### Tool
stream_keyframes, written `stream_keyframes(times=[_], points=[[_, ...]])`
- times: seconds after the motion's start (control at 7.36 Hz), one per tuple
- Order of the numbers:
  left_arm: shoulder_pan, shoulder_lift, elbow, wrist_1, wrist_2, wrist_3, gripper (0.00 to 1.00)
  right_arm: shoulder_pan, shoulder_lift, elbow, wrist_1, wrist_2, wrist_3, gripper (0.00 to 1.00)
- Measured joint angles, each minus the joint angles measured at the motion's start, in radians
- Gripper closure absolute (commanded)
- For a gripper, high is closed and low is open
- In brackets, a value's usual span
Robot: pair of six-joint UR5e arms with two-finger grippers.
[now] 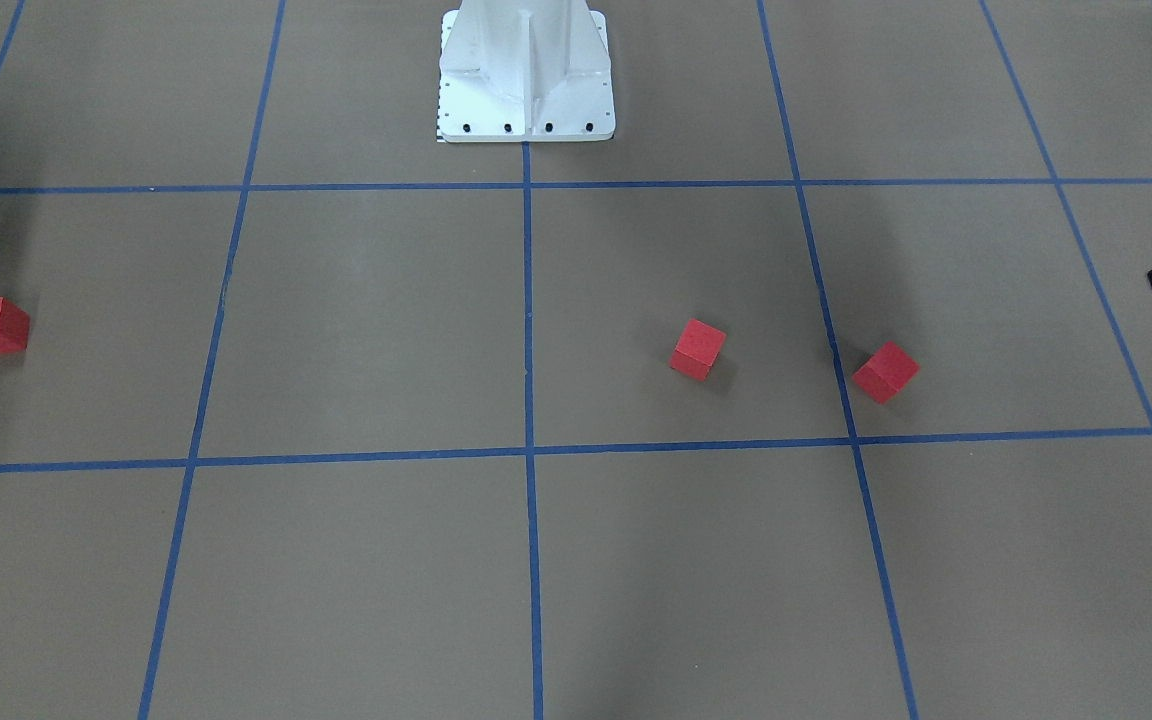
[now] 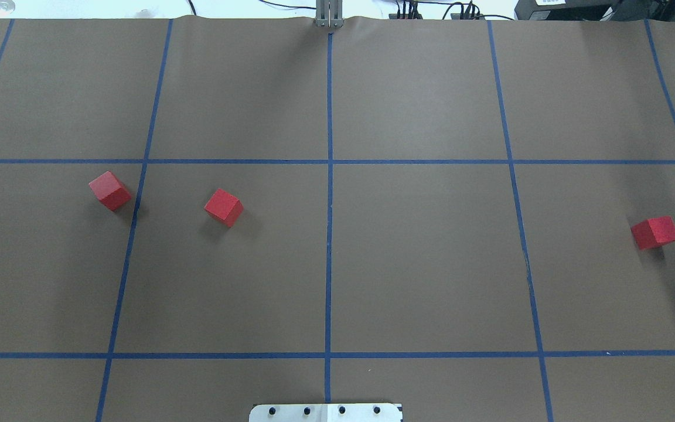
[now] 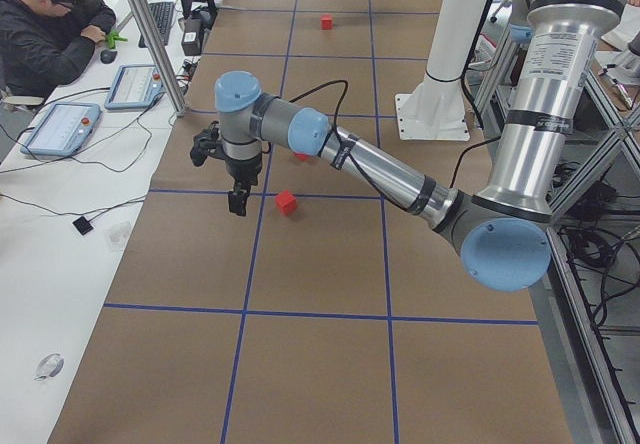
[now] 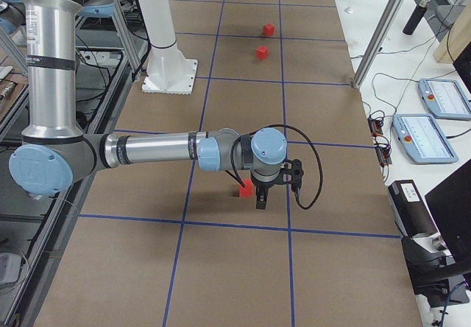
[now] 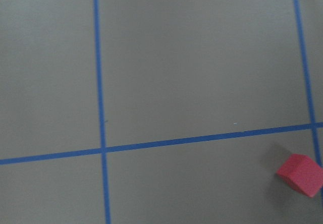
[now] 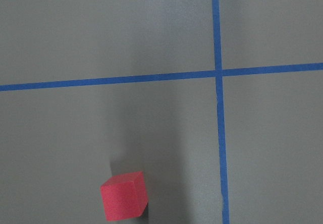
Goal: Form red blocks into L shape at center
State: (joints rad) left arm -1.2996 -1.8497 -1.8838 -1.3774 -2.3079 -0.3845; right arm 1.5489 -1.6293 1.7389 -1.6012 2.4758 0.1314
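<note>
left gripper [image 3: 238,202]: finger spread cannot tell, hangs near outer-left red block [image 2: 110,190] | right gripper [image 4: 261,200]: cannot tell, near right red block [image 2: 655,232] | inner-left red block [image 2: 224,207]: nearest center crossing [image 2: 329,162], all three well apart from it

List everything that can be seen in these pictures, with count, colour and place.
red blocks: three, red; two apart on the robot's left half, one far on its right
surface: one, brown; covers the table
tape lines: several, blue; a grid on the surface
control panels: two, grey-white; on the white side table
person: one, dark jacket; seated at that side table
mount: one, white; at the robot's edge, on the middle line
left arm, right arm: silver, blue caps; stretched over the surface
left gripper: one, black; beside the outer left block, open or shut unclear
right gripper: one, black; beside the right block, open or shut unclear
</note>
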Motion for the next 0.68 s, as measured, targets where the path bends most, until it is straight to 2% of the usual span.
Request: stream_keyframes(times=[0.27,0.41,0.54,0.68], points=[[0.187,-0.171,0.059,-0.017,0.001,-0.278,0.00,-0.001,0.006,0.002,0.000,0.000,0.001,0.01],[0.251,-0.229,0.092,-0.063,0.003,-0.317,0.00,-0.001,0.011,0.003,0.000,0.000,0.001,0.01],[0.319,-0.252,0.122,-0.163,0.028,-0.336,0.01,-0.001,0.016,0.004,0.000,0.000,0.001,0.01],[0.395,-0.260,0.146,-0.256,0.100,-0.343,0.01,-0.001,0.020,0.005,0.000,0.001,0.001,0.01]])
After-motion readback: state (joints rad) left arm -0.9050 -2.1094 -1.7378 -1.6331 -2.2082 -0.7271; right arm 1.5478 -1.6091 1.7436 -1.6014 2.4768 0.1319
